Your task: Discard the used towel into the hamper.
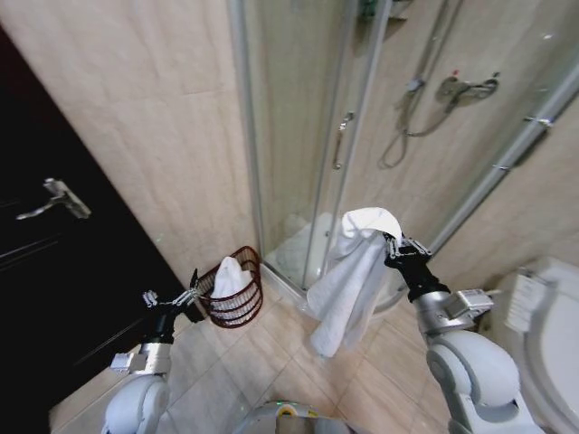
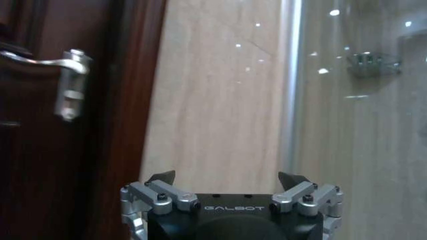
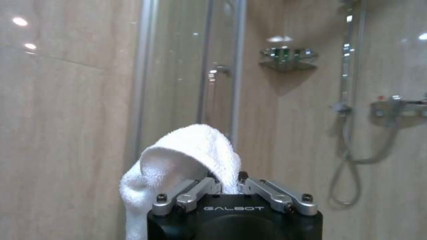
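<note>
Head view: my right gripper (image 1: 391, 246) clamps a white terry towel (image 1: 348, 280), hanging limp over bare floor tiles (image 1: 271, 362) before the shower door (image 1: 308, 136). Round red-brown wire hamper (image 1: 233, 289), ribbed, sits by the wall, white cloth (image 1: 230, 276) inside, my left gripper (image 1: 188, 297) just beside its rim.

Left wrist: left gripper (image 2: 227, 176) spread wide, empty, facing beige wall; dark door (image 2: 60, 120) beside.

Right wrist: right gripper (image 3: 225, 176) pinched on towel (image 3: 183, 160), fluffy fold arching above.

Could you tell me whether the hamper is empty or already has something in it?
Not empty: a white towel sticks up out of the hamper, beside the left hand.
</note>
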You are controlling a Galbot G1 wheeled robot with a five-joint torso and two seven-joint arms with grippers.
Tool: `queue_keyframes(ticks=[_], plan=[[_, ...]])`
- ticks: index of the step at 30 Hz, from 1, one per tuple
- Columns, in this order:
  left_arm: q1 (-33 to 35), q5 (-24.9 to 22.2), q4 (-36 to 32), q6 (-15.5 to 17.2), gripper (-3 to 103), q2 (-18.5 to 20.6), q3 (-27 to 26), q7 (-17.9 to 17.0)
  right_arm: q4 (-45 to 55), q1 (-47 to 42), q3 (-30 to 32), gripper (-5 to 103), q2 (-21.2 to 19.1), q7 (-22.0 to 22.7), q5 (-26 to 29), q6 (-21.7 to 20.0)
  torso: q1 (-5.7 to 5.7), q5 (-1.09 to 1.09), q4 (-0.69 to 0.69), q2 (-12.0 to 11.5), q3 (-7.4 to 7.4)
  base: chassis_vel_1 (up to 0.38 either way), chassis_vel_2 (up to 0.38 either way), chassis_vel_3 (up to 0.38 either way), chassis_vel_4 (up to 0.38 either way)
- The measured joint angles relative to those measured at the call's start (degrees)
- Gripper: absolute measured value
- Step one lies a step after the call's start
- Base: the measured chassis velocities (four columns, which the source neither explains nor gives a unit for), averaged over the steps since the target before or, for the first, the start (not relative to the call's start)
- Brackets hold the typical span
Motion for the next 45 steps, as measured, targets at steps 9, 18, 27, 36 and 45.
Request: queue_keyframes(ticks=[9,18,27,36,45], plan=[[0.0,-0.1,-0.1,0.0,100,0.0,-0.2,0.0,0.2,0.0,0.0,8,-0.1,0.0,0.0,0.0,0.00,0.00,0.00,0.0,0.00,0.153,0.158,0.015,0.014],[0.1,-0.1,-0.1,-0.1,100,-0.1,-0.2,0.0,0.2,0.0,0.3,8,-0.2,0.0,0.1,0.0,0.00,-0.01,0.00,0.0,0.00,0.147,0.160,0.008,0.009],[0.0,0.0,-0.1,-0.2,100,-0.1,-0.1,0.0,-0.2,0.4,0.9,8,-0.4,0.3,0.6,0.0,0.00,0.01,0.00,0.0,0.00,0.150,0.150,0.008,0.008],[-0.4,0.2,0.5,-1.8,100,-0.5,0.6,-0.5,-0.7,0.9,1.7,8,-1.0,0.4,2.4,0.3,0.00,0.00,-0.02,0.0,0.00,0.064,0.069,-0.006,0.001],[-1.1,1.2,0.8,-0.8,100,-1.3,0.6,-0.5,-2.9,5.6,0.5,8,-3.4,0.4,5.7,0.3,0.00,-0.01,-0.01,0.0,0.00,0.000,0.000,0.000,0.000]])
